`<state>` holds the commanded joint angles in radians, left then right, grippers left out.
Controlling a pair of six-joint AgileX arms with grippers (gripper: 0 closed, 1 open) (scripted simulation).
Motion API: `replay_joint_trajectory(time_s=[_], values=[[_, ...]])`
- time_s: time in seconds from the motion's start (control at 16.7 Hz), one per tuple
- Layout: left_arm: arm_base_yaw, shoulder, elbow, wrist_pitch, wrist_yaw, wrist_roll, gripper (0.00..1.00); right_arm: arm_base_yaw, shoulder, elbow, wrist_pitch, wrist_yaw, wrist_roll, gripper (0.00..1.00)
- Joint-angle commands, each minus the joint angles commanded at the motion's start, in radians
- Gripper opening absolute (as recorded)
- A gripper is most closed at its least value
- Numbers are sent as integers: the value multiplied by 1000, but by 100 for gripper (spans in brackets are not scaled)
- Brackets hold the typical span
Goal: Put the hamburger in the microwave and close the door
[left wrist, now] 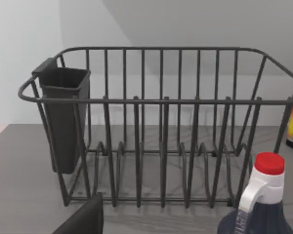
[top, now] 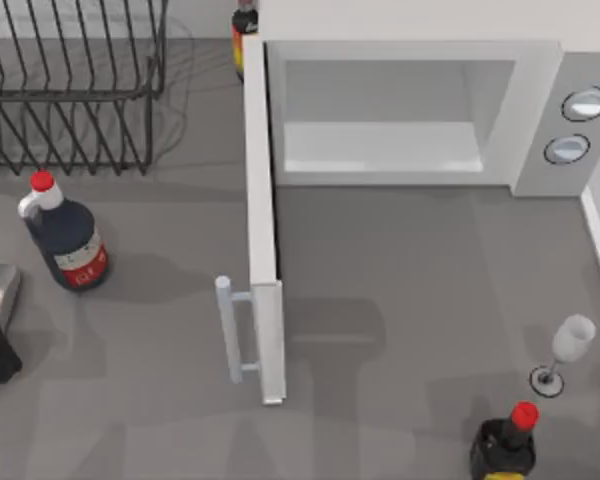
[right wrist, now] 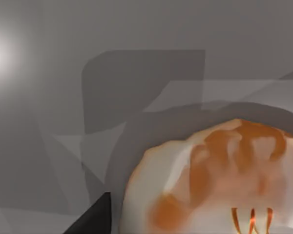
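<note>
right gripper: jaw state cannot be told | burger [right wrist: 219,180] close beneath it on the table | microwave [top: 400,110] door [top: 263,230] open | burger likely light, soft, squashable; grip bun sides gently | left arm parked

grey tabletop [top: 400,260], pale wall [left wrist: 19,58] behind, soft shadows, bright glare spot on surface

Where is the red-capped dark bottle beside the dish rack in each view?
Top view: bottle at left, just in front of the dish rack.
Left wrist view: bottle close up, in front of the dish rack.
Right wrist view: the hamburger instead.
Shared landmark: the dish rack.
</note>
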<state>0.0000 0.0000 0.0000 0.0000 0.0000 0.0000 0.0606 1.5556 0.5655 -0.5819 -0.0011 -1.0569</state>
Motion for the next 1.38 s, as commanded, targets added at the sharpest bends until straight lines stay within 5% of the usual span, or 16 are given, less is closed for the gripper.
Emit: replay_joint_trajectory(time_s=[0.6,1.08,1.38], values=[[0,0,0,0,0,0,100,0,0,0,0,0,0,2],[0,0,0,0,0,0,100,0,0,0,0,0,0,0],[0,0,0,0,0,0,100,-2,-97,98,-179,-5,11,0]])
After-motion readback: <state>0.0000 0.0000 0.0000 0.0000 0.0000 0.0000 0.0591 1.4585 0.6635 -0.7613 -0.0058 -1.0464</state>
